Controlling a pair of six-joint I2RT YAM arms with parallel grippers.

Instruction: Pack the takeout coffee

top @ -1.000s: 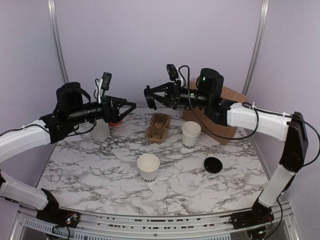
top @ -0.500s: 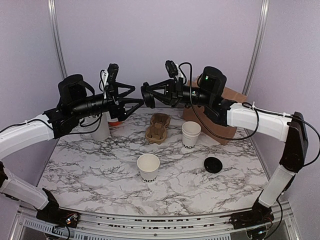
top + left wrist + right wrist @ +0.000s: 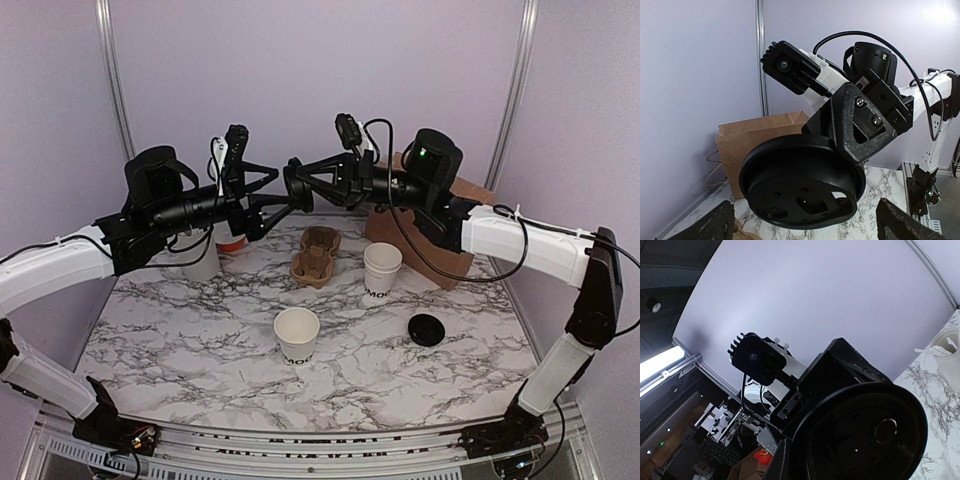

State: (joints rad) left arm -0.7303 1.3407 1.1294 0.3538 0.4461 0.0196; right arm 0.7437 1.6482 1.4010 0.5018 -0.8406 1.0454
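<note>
Right claw (image 3: 303, 183) is pinched on the rim of a black lid (image 3: 800, 185), holding it on edge in mid-air above the back of the worktop (image 3: 200, 330). Left claw (image 3: 282, 188) faces it, fingers (image 3: 905, 225) spread wide either side of the lid; whether they touch it I cannot tell. Well below both claws stand two lidless white cups: far cup (image 3: 382, 270) near the paper bag (image 3: 440, 240), near cup (image 3: 297, 335) toward the front. Which one is the coffee cannot be told. A second lid (image 3: 427, 329) lies flat to their right. A cardboard carrier (image 3: 315, 255) sits left of the far cup.
</note>
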